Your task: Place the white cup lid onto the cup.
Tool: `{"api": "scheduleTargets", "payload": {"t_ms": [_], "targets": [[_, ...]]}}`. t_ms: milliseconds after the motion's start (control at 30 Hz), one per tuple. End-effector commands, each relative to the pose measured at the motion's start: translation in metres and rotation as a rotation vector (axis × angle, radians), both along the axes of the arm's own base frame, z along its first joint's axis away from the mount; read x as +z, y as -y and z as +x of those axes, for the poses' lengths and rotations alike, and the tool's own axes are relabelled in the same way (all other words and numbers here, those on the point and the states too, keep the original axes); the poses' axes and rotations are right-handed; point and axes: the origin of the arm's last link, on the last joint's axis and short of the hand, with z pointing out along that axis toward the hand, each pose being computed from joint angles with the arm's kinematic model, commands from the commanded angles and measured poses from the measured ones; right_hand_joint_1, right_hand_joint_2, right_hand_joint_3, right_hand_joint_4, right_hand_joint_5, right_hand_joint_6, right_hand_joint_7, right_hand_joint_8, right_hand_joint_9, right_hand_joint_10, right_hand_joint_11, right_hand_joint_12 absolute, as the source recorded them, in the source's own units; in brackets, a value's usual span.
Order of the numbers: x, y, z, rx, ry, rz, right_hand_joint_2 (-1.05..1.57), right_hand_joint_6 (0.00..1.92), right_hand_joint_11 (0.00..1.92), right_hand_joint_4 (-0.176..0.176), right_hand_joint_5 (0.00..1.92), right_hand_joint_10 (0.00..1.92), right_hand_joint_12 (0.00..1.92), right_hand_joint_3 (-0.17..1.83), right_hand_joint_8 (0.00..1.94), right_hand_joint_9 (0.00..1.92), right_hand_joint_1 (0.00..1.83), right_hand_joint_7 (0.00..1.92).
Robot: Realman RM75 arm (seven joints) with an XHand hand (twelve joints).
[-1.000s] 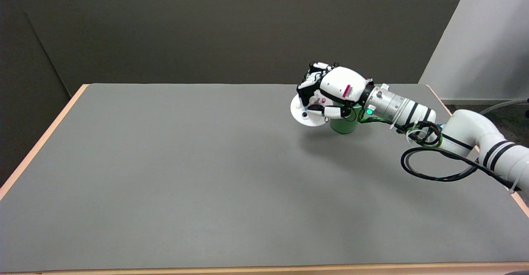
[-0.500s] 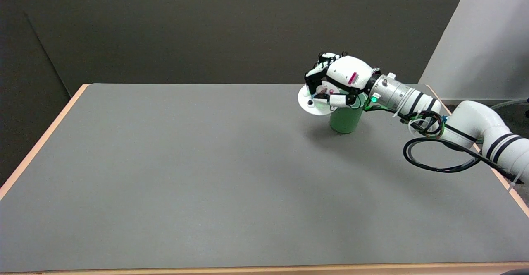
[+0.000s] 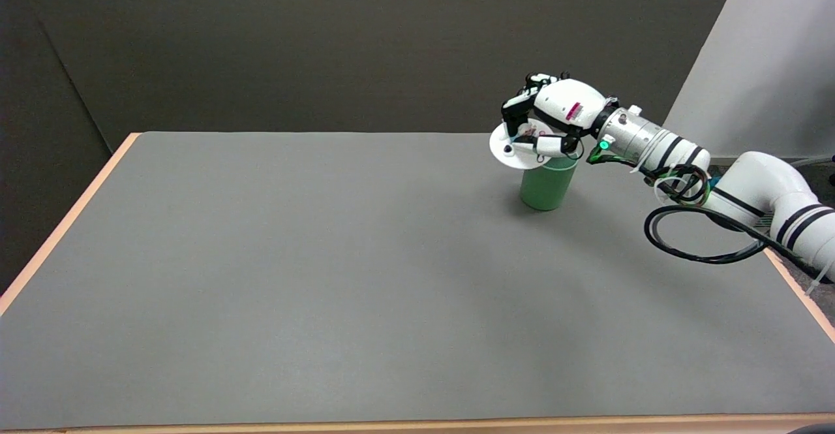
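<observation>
Robot hand (image 3: 551, 117), black and white and mounted on the white right arm (image 3: 750, 189), grasps the round white plastic cup lid (image 3: 512, 151) between its curled fingers and thumb. The lid is tilted and held in the air at rim height of the green cylindrical cup (image 3: 546, 186). Most of the lid lies just beyond the cup's left edge; its right part overlaps the cup mouth. Whether the lid touches the cup rim cannot be determined. The lid is not seated on the cup.

The cup stands upright on the grey worktop (image 3: 326, 277), directly below the robot hand. The cup interior is hidden by the hand and lid, so its contents cannot be determined.

A black cable loop (image 3: 701, 238) hangs from the arm to the right of the cup, above the worktop.
</observation>
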Motion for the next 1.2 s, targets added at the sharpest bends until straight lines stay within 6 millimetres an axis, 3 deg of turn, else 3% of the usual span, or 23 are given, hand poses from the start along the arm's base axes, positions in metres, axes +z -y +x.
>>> {"api": "scheduleTargets", "payload": {"t_ms": [33, 433, 1200], "targets": [[0.038, 0.001, -0.004, -0.033, 0.006, -0.130, 1.16, 1.26, 0.25, 0.018, 0.75, 0.80, 1.31, 0.13, 1.31, 0.65, 1.16, 0.83], [0.052, 0.000, 0.001, -0.029, 0.041, -0.169, 1.16, 1.25, 0.26, 0.019, 0.76, 0.79, 1.30, 0.12, 1.30, 0.66, 1.16, 0.83], [0.059, -0.010, -0.010, -0.092, 0.082, -0.214, 1.15, 1.21, 0.29, 0.013, 0.78, 0.78, 1.30, 0.10, 1.25, 0.71, 1.17, 0.87]]}}
